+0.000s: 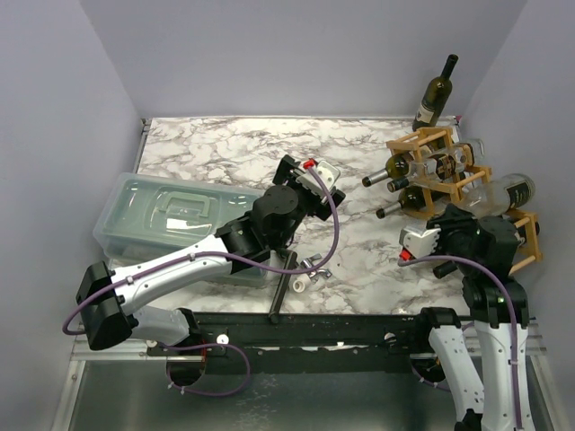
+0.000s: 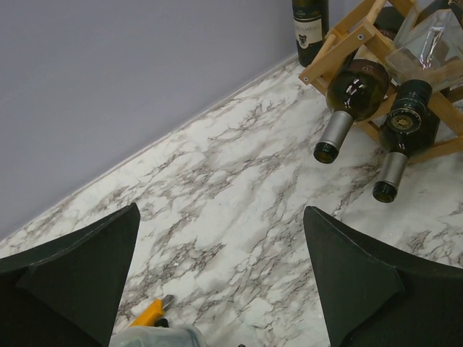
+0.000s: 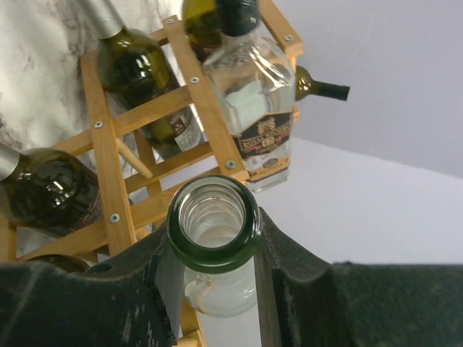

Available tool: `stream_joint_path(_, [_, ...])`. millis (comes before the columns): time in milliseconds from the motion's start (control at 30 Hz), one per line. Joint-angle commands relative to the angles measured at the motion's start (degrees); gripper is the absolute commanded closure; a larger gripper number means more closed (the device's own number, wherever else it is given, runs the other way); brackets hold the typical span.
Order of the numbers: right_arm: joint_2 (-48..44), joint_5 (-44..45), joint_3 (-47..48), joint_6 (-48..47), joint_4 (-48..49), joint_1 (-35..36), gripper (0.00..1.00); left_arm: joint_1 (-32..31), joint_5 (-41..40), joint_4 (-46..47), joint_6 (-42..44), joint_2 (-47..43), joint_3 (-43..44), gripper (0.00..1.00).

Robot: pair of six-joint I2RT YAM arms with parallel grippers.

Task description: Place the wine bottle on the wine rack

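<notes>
Neck grip at the light-brown wooden wine rack (image 3: 108,184), with danger of a slip or a knock.
Right end effector (image 3: 214,249) clenched only on the smooth open neck of the clear glass wine bottle (image 3: 215,217), body pointing toward a low cell, seating impossible to tell; likely to twist between the pads and strike a wooden bar. Just beside, a clear labelled bottle (image 3: 249,101) resting on the rack, easy to push out. Left end effector (image 2: 224,289) released, empty, well apart over the marbled desk (image 2: 239,188).

Top view looks down from high behind; only the right wrist view closely faces the wine rack (image 3: 108,173)
</notes>
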Motion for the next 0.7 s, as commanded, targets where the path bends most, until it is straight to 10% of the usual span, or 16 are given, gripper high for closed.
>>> stream_joint_path(0, [-1.6,0.6,-4.2,-4.0,-6.1,1.1,1.00,-0.2,-1.3,1.0,0.9,0.9,-0.9,0.04])
stream_joint_path(667, [-5.7,1.1,-11.4,-5.6,-10.5,7.2,0.45,-0.2,-1.8,0.9,2.1,3.0,-0.6,0.04])
